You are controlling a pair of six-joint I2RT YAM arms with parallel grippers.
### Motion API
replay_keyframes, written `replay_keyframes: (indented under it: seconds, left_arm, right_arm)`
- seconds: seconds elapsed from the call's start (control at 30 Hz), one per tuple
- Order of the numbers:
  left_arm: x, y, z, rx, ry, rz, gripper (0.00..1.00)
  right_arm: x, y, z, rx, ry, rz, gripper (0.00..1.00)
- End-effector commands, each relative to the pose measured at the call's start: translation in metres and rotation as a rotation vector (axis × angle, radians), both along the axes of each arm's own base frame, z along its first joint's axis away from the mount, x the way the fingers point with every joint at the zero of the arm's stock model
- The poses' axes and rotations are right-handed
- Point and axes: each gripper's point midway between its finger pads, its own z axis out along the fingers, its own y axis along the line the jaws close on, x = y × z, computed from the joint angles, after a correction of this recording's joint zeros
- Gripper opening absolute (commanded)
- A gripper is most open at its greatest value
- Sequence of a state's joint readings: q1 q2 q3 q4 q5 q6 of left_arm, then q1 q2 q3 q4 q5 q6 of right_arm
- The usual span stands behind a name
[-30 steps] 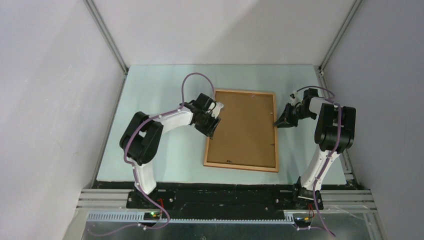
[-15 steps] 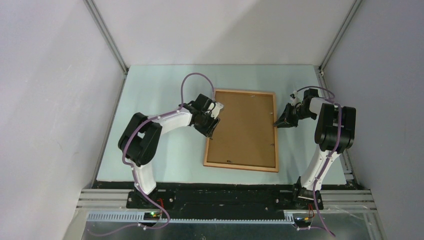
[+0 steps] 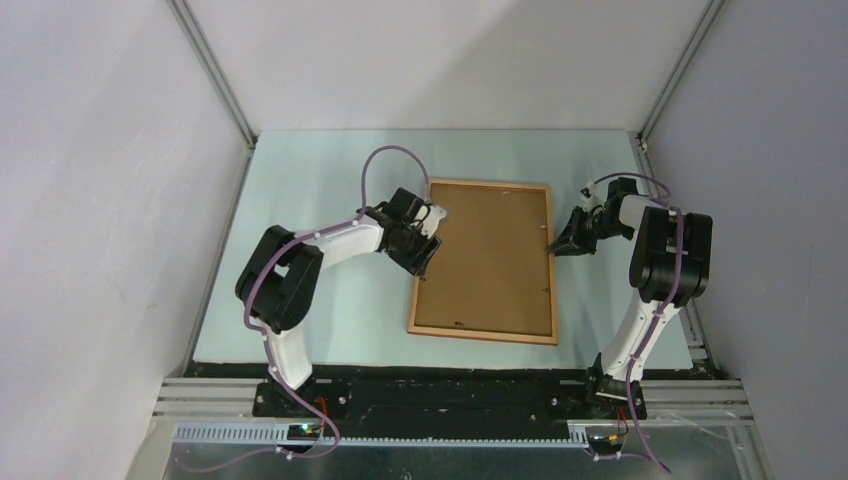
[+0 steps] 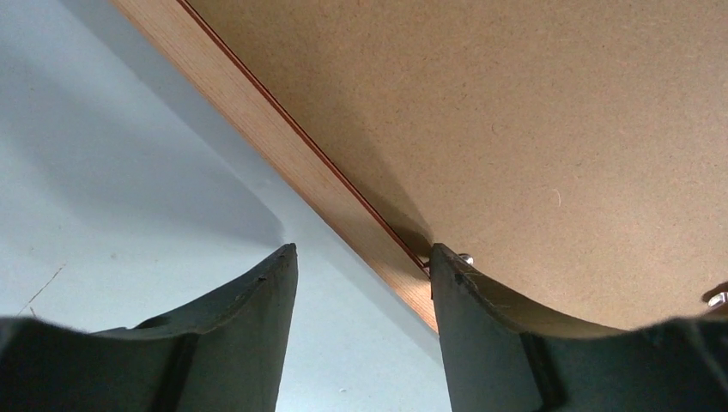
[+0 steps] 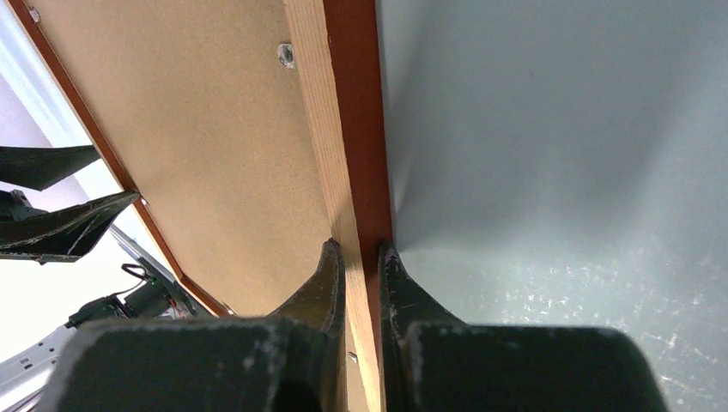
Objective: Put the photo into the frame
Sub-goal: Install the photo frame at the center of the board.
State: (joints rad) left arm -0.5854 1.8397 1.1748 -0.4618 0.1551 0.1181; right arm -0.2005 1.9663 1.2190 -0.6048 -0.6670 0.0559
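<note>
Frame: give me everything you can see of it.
The frame lies flat, back up, on the pale table, slightly skewed. Narrow light-wood moulding with an orange-brown outer edge surrounds a brown backing board with small metal tabs. The right gripper pinches its right rail in shut jaws; the left gripper straddles its left rail, jaws open.

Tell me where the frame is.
In the top view the frame lies flat right of table centre: the right gripper pinches its right edge, the open left gripper straddles its left edge.
</note>
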Motion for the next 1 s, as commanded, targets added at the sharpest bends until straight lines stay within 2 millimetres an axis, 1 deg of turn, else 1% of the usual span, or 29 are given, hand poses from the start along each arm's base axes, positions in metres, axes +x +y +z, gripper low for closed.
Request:
replay_keyframes:
  seconds: [0.0, 0.2, 0.5, 0.57, 0.7, 0.73, 0.8, 0.87, 0.97]
  left_arm:
    - [-0.038, 0.030, -0.010, 0.117, 0.111, -0.050, 0.64]
    - [-0.035, 0.029, -0.005, 0.108, 0.097, -0.042, 0.66]
    - [-0.018, 0.025, 0.009, 0.074, 0.060, -0.001, 0.72]
    - [-0.014, 0.025, 0.014, 0.057, 0.057, 0.011, 0.73]
    - [-0.008, 0.025, 0.022, 0.025, 0.052, 0.033, 0.78]
    - [-0.008, 0.025, 0.023, 0.017, 0.053, 0.039, 0.79]
    - [-0.005, 0.026, 0.027, 0.001, 0.049, 0.047, 0.83]
    - [-0.003, 0.026, 0.031, -0.011, 0.044, 0.056, 0.87]
    - [0.001, 0.028, 0.037, -0.031, 0.036, 0.068, 0.90]
  right_arm:
    - [0.006, -0.016, -0.005, -0.015, 0.006, -0.067, 0.00]
    - [0.006, -0.016, -0.005, -0.013, 0.005, -0.067, 0.00]
    - [0.005, -0.018, -0.004, -0.010, 0.001, -0.067, 0.00]
    - [0.005, -0.018, -0.004, -0.011, 0.000, -0.067, 0.02]
    - [0.006, -0.019, -0.002, -0.019, -0.008, -0.065, 0.15]
    - [0.006, -0.019, -0.002, -0.020, -0.009, -0.065, 0.19]
    - [0.006, -0.020, -0.001, -0.025, -0.014, -0.064, 0.26]
    - [0.007, -0.020, 0.001, -0.030, -0.021, -0.061, 0.32]
    - [0.008, -0.020, 0.005, -0.043, -0.037, -0.055, 0.37]
